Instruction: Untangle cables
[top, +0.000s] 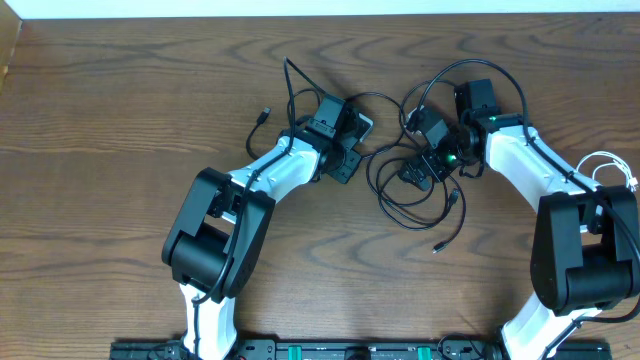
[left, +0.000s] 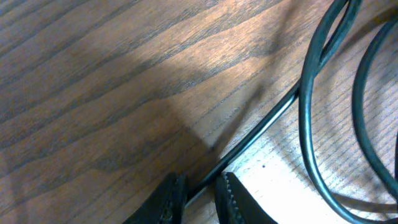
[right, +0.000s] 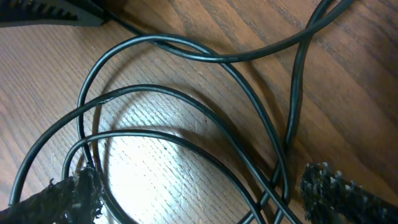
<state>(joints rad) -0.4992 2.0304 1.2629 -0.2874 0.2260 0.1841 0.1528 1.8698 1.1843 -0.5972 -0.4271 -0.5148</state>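
Left gripper (left: 200, 191) is closing on a straight run of the black cable (left: 249, 136), just left of the cable's loop pile on the table (top: 120, 100), with its fingers nearly touching and the strand between them. Right gripper (right: 199, 183) sits directly over that loop pile with its fingers spread wide; several overlapping black loops lie on the wood between them and none is gripped. White cable (top: 608, 156) is bunched well to the right of the loop pile, beside the right arm and apart from the black cable.
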